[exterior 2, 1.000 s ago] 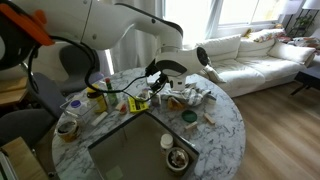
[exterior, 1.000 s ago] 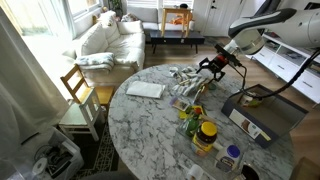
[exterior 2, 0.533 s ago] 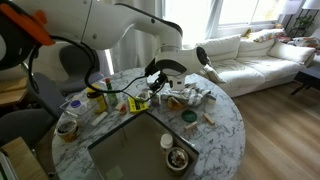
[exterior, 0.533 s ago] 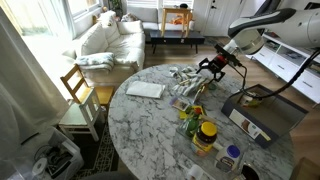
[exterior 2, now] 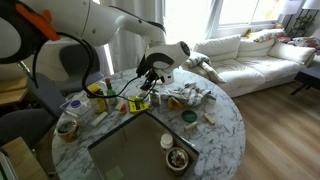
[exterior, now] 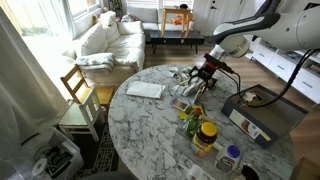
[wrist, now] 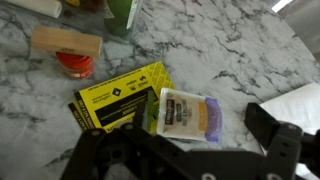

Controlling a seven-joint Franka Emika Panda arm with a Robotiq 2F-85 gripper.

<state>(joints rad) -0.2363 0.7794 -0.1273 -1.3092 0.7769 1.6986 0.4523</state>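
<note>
My gripper (wrist: 180, 136) is open and empty, its two black fingers (wrist: 272, 125) spread wide above the marble table (wrist: 230, 40). Straight beneath it lies a flat cheese packet (wrist: 190, 112) with a white label and an orange and purple end. A yellow and black box (wrist: 118, 98) lies beside the packet. An orange lid (wrist: 74, 65) and a wooden block (wrist: 65, 42) sit further off. In both exterior views the gripper (exterior: 205, 72) (exterior 2: 148, 76) hovers over the clutter in the middle of the round table.
A dark tray (exterior 2: 130, 150) holds cups near one table edge. A yellow-lidded jar (exterior: 205, 134), a green bottle (exterior: 190, 122) and white paper (exterior: 146, 90) are on the table. A wooden chair (exterior: 80, 95) stands beside it, a white sofa (exterior: 105, 40) behind.
The arm has shifted a little sideways, carrying the open gripper over the clutter in the middle and slightly lower.
</note>
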